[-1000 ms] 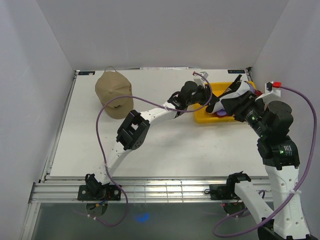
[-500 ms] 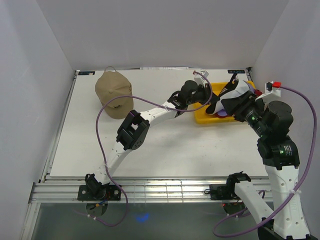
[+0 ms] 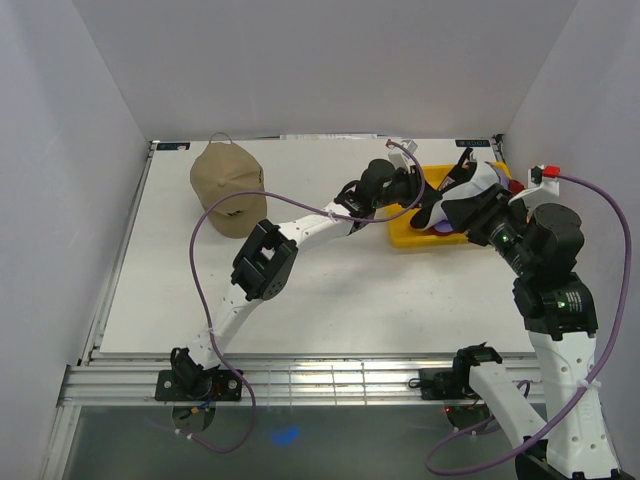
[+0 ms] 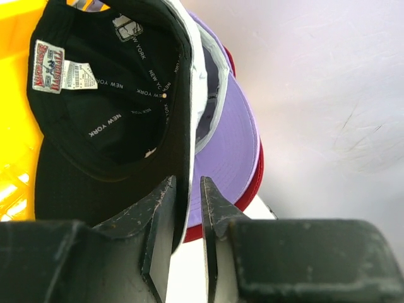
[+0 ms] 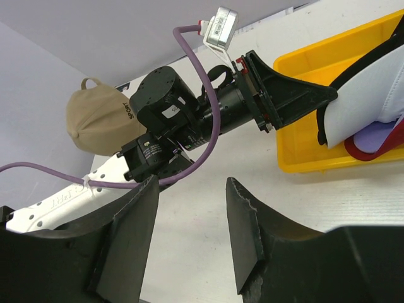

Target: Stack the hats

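Observation:
The tan cap sits alone at the far left of the table and also shows in the right wrist view. The other caps lie nested in the yellow tray. They are the black cap, white cap, purple cap and red cap. My left gripper is shut on the black cap's brim at the tray's left end. The white brim lies against that brim. My right gripper is open and empty, above the table just near of the tray.
The tray stands at the far right by the right wall. The left arm stretches diagonally across the table's middle, with a purple cable looping beside it. White walls close in the table at the left, back and right.
My left gripper has barely moved with the brim in its grip. The right arm has barely moved. The tan cap has not moved.

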Available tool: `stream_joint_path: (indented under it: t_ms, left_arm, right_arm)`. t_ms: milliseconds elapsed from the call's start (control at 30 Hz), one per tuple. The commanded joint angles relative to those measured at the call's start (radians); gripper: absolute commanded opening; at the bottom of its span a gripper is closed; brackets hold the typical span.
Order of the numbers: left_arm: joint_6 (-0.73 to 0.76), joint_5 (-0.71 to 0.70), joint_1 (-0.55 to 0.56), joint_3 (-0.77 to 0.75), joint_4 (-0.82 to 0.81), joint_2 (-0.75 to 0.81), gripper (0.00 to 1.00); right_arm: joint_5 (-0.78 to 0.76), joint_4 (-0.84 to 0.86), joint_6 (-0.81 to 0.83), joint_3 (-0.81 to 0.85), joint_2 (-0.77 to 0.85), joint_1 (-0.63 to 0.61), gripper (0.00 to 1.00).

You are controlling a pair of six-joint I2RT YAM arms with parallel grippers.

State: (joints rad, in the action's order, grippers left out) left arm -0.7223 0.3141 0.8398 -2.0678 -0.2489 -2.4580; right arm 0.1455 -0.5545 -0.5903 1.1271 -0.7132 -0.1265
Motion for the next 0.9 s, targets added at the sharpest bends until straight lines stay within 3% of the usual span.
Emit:
stream_joint_path:
  t_ms: [0,200,700,867]
  left_arm:
    - [-0.008,0.003,0.004,-0.002,-0.026,0.097,0.33]
    - [-0.022,-0.003,0.002,-0.003,-0.032,0.094,0.33]
    - [-0.035,-0.02,-0.002,0.006,-0.027,0.102,0.0]
    - [-0.006,-0.029,-0.002,0.005,-0.012,0.134,0.0]
  right_arm:
    - [0.005,0.024,0.02,-0.007,0.015,-0.001,0.53]
    - [0.003,0.019,0.023,-0.01,0.02,0.001,0.52]
    - [0.003,0.016,0.024,-0.012,0.029,-0.001,0.52]
    - [-0.007,0.016,0.026,-0.003,0.026,-0.001,0.52]
